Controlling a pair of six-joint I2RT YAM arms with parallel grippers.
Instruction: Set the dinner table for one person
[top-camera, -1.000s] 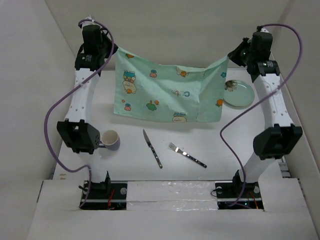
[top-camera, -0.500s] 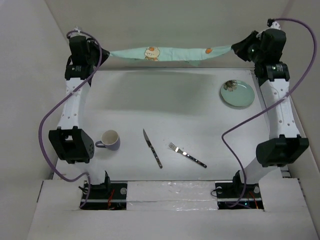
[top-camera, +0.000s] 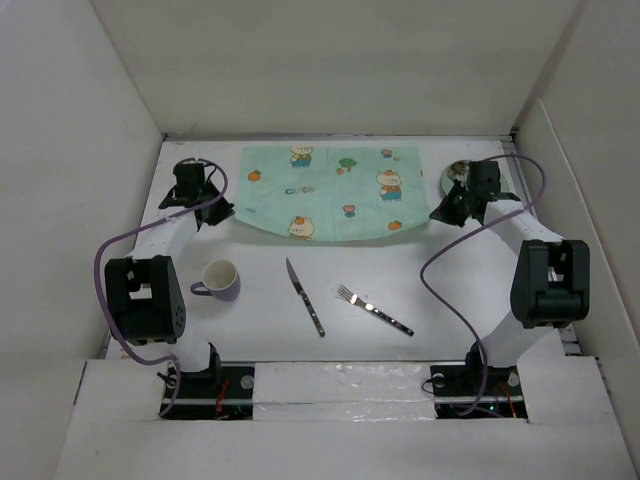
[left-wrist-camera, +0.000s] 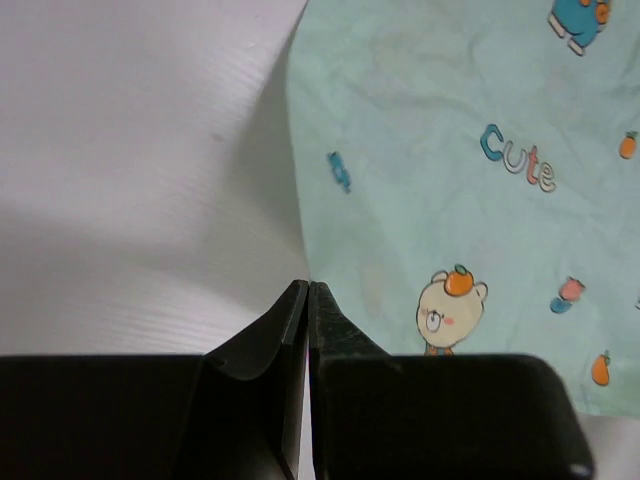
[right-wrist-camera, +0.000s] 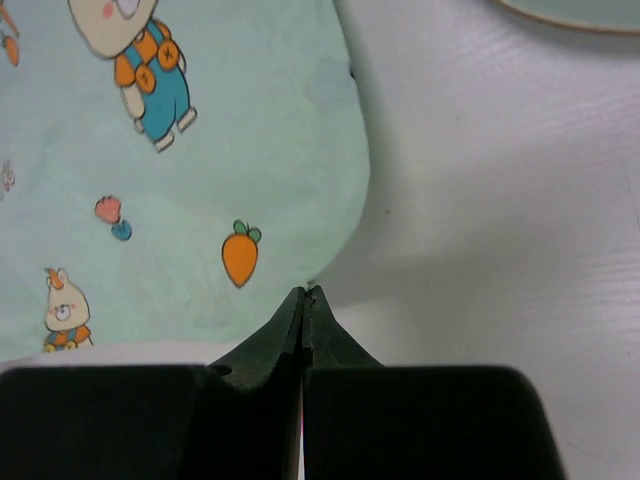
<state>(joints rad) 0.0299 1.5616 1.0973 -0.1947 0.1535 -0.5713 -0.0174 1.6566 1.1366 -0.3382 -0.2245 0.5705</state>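
Placemat (top-camera: 330, 195) found not yet flat at the far middle of the dinner table (top-camera: 400, 290); left gripper (top-camera: 222, 215) and right gripper (top-camera: 437, 214) fully closed, each pinching a near corner; jaws to be lowered and opened together, then raised straight, lest the cloth be dragged.

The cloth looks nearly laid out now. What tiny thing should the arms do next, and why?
Probably lower both grippers: the mint-green cartoon-print placemat is not yet flat on the white table, with the left gripper and right gripper pinched shut at its near corners.
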